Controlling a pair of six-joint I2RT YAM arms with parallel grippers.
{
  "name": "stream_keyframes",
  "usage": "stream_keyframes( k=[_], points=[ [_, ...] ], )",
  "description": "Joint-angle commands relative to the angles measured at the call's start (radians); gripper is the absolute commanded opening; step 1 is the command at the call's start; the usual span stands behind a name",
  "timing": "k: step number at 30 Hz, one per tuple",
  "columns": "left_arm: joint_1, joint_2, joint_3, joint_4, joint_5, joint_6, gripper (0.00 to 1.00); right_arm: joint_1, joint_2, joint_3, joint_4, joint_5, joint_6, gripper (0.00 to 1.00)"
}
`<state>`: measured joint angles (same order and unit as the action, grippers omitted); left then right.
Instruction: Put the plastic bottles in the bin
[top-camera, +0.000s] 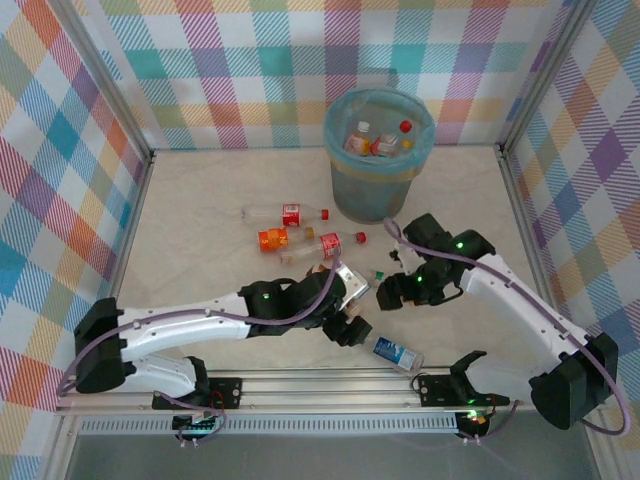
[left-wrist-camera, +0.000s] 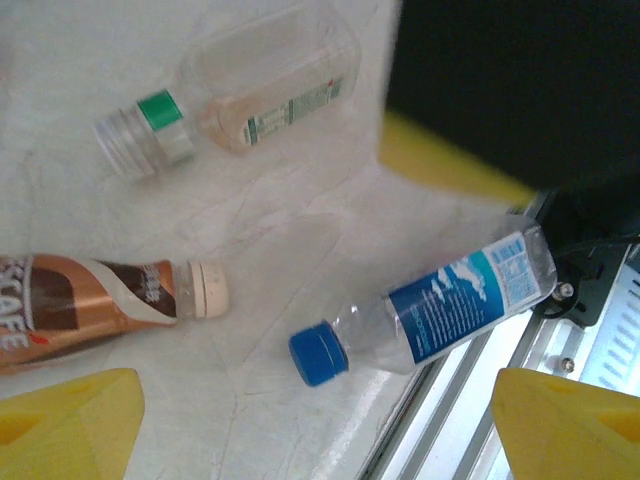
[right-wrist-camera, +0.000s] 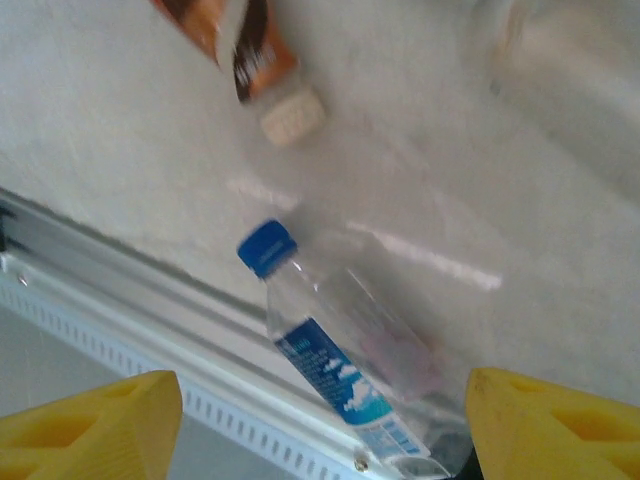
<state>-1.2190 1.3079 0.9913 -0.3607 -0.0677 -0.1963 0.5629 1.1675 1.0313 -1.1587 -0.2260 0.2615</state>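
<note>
On the pale table, about 3 bottles lie in the bin and at least 5 lie outside it, a blue-label bottle nearest the arms, so most work looks left; left gripper and right gripper hang empty, fingers apart.
</note>
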Motion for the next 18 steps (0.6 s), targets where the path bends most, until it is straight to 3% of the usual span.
stream_keyframes(
  k=[1,9,18],
  points=[
    [0.006,-0.087,-0.044,0.026,-0.035,0.048,0.91,0.046,-0.006,-0.046,-0.016,-0.028,0.032,0.78],
    [0.057,-0.277,-0.181,-0.012,-0.121,-0.034,0.90,0.198,0.066,-0.094,0.054,0.074,0.064,0.86],
    [0.090,-0.514,-0.240,-0.088,-0.204,-0.068,0.91,0.299,0.231,-0.121,0.120,0.136,0.106,0.90]
  ],
)
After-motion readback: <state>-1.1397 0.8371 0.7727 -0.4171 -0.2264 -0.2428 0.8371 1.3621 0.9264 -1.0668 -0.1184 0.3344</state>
